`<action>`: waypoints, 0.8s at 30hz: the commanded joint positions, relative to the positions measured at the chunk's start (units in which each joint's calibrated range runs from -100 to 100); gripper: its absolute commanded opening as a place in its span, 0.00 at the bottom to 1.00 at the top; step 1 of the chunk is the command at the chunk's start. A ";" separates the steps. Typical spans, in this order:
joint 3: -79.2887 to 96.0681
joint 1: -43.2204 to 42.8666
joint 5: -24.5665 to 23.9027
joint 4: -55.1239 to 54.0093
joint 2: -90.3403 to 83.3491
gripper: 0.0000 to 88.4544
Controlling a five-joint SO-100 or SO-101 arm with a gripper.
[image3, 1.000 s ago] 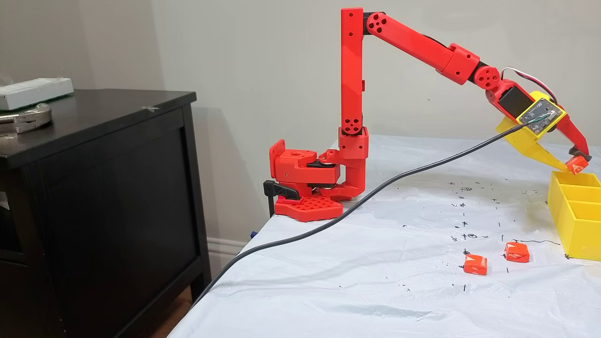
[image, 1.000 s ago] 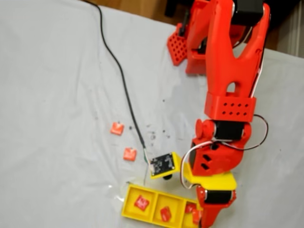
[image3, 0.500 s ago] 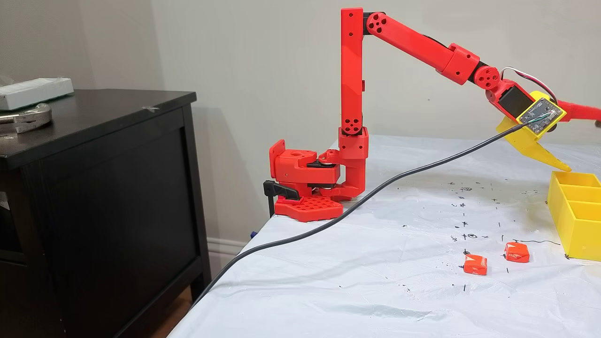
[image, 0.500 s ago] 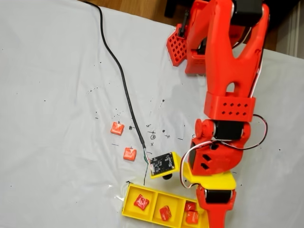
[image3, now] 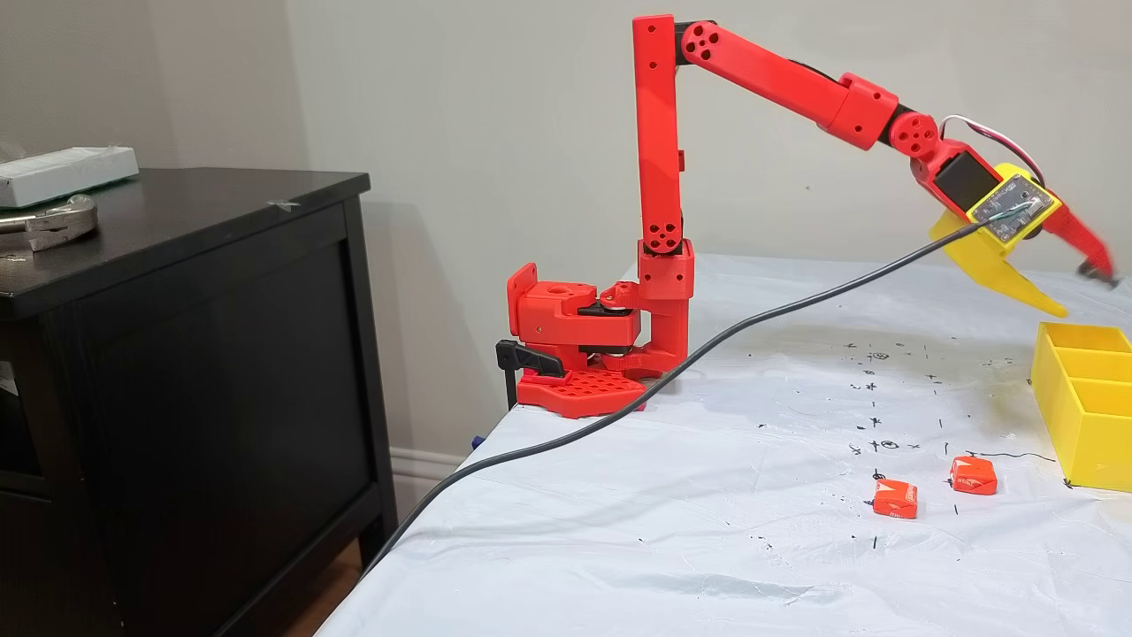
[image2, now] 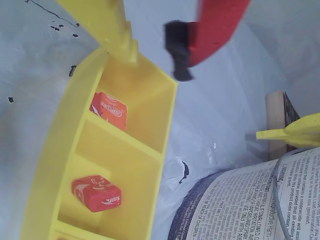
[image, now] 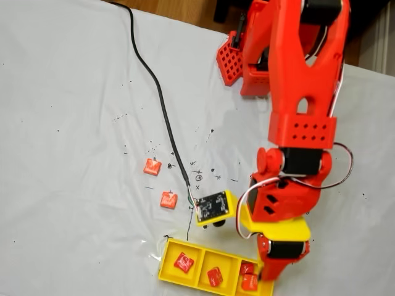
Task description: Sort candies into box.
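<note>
Tool (image3: pixel 1086 294) parted, empty, above box (image3: pixel 1081 405); two candies (image3: pixel 895 498) outside.

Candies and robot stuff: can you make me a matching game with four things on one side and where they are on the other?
Things:
1. pincer
2. black cable
3. two loose candies
4. pair of candies

Places:
A. together in the end compartment of the yellow tray, nearest the arm
B. open and empty, above the tray
C. on the white sheet, outside the tray
D. running across the sheet to the small circuit board on the arm

Pairs: 1-B, 2-D, 3-C, 4-A
</note>
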 commanded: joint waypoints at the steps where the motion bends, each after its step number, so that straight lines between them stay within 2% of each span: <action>1: -3.90 2.00 1.03 5.04 -9.54 0.00; 4: -7.27 4.08 2.15 15.11 -10.89 0.00; 8: -10.27 8.97 6.01 28.04 -12.51 0.00; 14: -12.82 16.40 9.91 38.52 -11.66 0.00; 24: -27.75 25.55 12.16 43.52 4.71 0.00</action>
